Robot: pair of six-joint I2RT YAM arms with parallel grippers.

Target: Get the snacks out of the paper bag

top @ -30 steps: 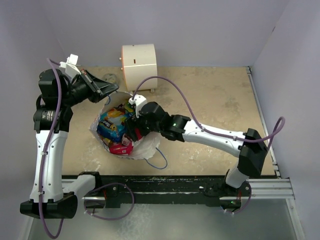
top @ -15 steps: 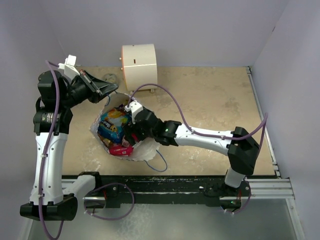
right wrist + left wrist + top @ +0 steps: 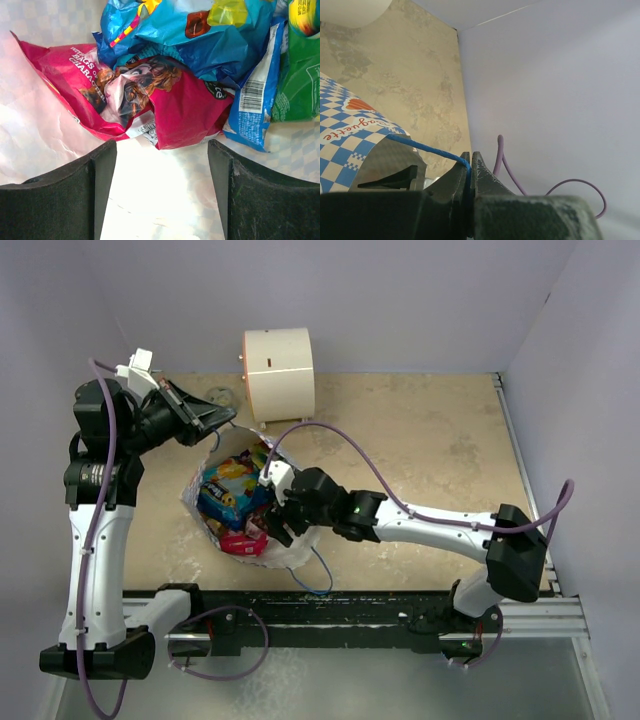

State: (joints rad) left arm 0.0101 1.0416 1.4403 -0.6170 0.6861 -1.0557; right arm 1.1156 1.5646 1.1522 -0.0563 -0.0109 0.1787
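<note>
The paper bag (image 3: 290,543) stands upright with its mouth held open; its checkered outside shows in the left wrist view (image 3: 340,135). My left gripper (image 3: 222,421) is shut on the bag's blue cord handle (image 3: 427,149) and holds it up. Snacks fill the bag: a red-pink packet (image 3: 185,107), blue packets (image 3: 200,35) and a green one (image 3: 300,85); from above I see the blue packet (image 3: 228,488) and the red one (image 3: 243,539). My right gripper (image 3: 268,523) is open inside the bag's mouth, its fingers (image 3: 102,182) just short of the red-pink packet, over the white lining (image 3: 165,200).
A cream cylindrical box (image 3: 277,372) stands at the back, behind the bag. The bag's other blue handle (image 3: 318,575) lies on the table near the front rail. Walls close in on the left, the back and the right.
My right gripper has shifted inside the bag's mouth, first further left, then back right and toward the near edge by the red packet. The left gripper has kept its hold on the handle.
</note>
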